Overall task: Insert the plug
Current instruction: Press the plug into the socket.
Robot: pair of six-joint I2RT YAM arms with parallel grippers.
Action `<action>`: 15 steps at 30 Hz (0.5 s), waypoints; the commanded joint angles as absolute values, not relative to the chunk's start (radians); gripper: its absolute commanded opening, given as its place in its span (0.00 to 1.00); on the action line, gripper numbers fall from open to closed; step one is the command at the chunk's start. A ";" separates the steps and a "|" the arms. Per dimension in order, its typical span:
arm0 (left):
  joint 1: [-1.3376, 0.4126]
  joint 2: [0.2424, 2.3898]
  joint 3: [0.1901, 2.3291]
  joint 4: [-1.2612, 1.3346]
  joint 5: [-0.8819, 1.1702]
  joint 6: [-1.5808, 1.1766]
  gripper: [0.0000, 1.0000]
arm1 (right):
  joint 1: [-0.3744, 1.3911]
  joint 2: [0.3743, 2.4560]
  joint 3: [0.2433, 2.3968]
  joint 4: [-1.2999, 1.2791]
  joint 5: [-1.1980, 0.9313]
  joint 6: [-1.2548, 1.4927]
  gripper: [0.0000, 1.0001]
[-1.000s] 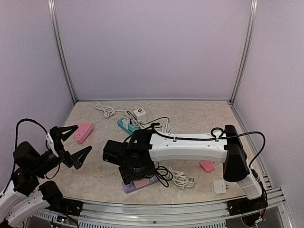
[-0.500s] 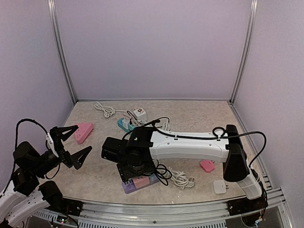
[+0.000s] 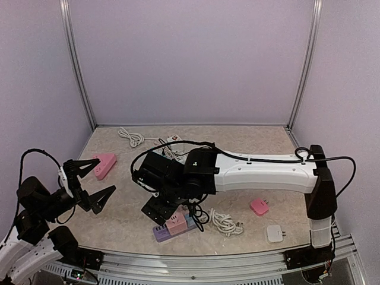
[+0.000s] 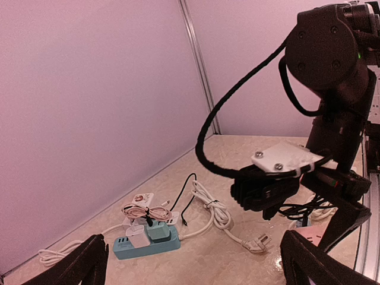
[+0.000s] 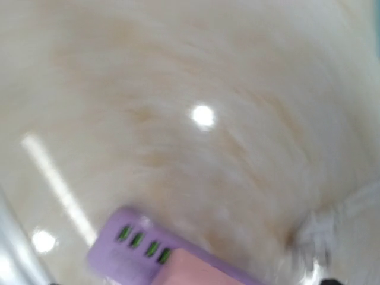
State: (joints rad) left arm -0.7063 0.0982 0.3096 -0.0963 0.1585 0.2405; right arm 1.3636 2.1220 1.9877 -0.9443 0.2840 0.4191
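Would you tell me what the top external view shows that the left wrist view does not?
Only the top external view shows the pink wedge, the pink adapter and the white adapter. Only the left wrist view shows the teal strip with adapters plugged into it. Both show the right arm stretched across the table and the open left end effector.

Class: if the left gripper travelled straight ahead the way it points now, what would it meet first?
The left gripper would probably meet the right arm first, near its wrist; depth is unclear.
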 commanded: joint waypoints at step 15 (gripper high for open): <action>-0.342 0.085 0.232 -0.009 0.345 -0.102 0.98 | 1.279 2.166 2.015 -1.083 -0.101 -0.759 0.96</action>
